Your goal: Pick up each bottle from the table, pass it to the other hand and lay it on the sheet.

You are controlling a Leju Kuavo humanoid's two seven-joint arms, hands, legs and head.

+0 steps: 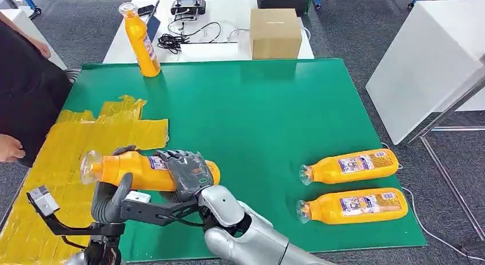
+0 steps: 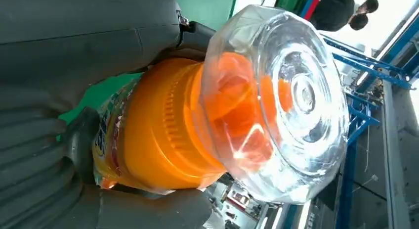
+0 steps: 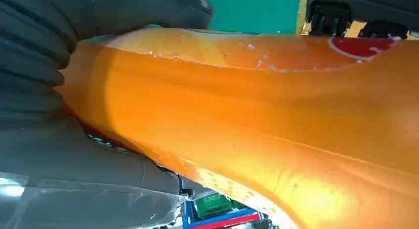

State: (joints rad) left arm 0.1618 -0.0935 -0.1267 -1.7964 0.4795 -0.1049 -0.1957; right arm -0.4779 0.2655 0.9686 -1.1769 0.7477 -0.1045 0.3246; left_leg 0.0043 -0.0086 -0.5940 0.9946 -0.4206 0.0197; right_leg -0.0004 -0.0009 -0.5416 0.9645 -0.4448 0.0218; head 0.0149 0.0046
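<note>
While both hands (image 1: 186, 170) grip bottle (image 1: 137, 167) (over sheet (image 1: 68, 156) edge), person's hand (image 1: 10, 147) nearby.

Robotics lab / test bay, not a home or shop. Cues: green mat (image 1: 274, 122) laid as a work surface over the tabletop, grey carpet floor (image 1: 343, 24), blue metal frames (image 2: 368, 66) around the area. Beyond the mat, far side from the right hand (image 1: 189, 172): white table (image 1: 229, 13) with a handheld controller (image 1: 187, 6), loose black cables (image 1: 177, 40), a cardboard box (image 1: 275, 33). White partition panel (image 1: 423, 64) off to the hand's right. A person (image 1: 26, 87) stands at the left edge.
</note>
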